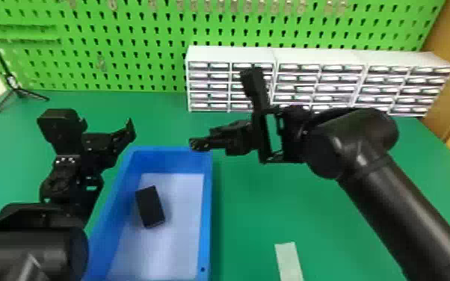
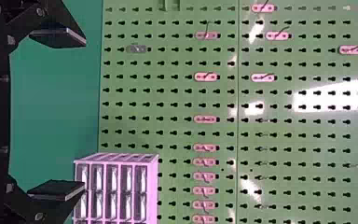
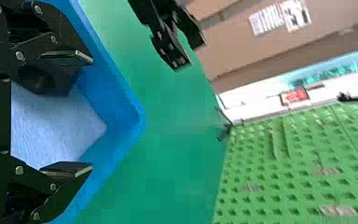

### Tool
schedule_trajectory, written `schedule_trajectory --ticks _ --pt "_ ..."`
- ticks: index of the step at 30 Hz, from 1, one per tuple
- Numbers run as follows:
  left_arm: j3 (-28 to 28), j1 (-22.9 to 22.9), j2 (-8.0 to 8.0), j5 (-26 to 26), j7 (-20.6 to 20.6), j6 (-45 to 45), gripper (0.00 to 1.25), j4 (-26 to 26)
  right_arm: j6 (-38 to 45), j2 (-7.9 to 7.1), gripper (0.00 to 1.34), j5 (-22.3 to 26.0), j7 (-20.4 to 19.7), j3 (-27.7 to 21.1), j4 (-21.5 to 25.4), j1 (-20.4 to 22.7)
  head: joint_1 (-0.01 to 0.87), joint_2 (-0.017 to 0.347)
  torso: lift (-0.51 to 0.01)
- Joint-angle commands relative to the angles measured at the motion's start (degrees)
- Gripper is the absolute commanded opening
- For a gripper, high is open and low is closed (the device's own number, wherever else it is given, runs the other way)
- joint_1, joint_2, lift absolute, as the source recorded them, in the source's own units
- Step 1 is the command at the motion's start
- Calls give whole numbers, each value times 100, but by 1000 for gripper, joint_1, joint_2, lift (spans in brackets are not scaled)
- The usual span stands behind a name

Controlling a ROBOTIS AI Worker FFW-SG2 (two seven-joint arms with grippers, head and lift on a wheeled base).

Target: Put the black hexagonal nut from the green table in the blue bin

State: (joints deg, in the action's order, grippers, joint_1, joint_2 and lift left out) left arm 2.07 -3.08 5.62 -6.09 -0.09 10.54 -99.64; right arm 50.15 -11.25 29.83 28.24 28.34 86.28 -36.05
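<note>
So, going left to right: there's a small black tripod stand (image 1: 19, 92) at the far left of the green table (image 1: 351, 209), by the green perforated pegboard (image 1: 153, 56) that runs along the back. Next up is the left gripper (image 1: 107, 125), the black two-finger one, near the far left corner of the bin. Its pincer's released, flat fingers (image 2: 60, 37) spread wide with nothing between them. Then you get the blue plastic bin (image 1: 208, 209) with a pale, whitish floor, and yep, the black hexagonal nut (image 1: 150, 206) is in there, lying on that floor nearer the left wall than the right. From the head view it looks more like a dark oblong block, tbh, so I can't make out six sides. The right gripper (image 1: 202, 144), also black with two flat fingers, is by the bin's far right corner, pincer released too, empty gap between the fingers. Behind it are the white cabinets of little drawers (image 1: 231, 54) against the pegboard, and a pale flat strip (image 1: 289, 261) lies on the table, right of the bin.
</note>
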Motion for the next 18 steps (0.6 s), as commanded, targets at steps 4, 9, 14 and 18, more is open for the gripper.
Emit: schedule_trajectory --ticks 4,9,14,18 --pt "22 27 0 -6 0 0 1051 -21 -102 97 874 -610 7 -883 134 239 686 28 -96" --pt "39 27 0 -6 0 0 1051 -47 -269 150 873 -971 7 -1331 222 397 686 28 -96" --pt "39 27 0 -6 0 0 1051 -56 -524 176 874 -1357 -2 -1595 310 520 686 28 -96" --pt "31 0 0 -6 0 0 1051 -56 -752 229 873 -1568 -20 -1788 328 634 686 28 -96"
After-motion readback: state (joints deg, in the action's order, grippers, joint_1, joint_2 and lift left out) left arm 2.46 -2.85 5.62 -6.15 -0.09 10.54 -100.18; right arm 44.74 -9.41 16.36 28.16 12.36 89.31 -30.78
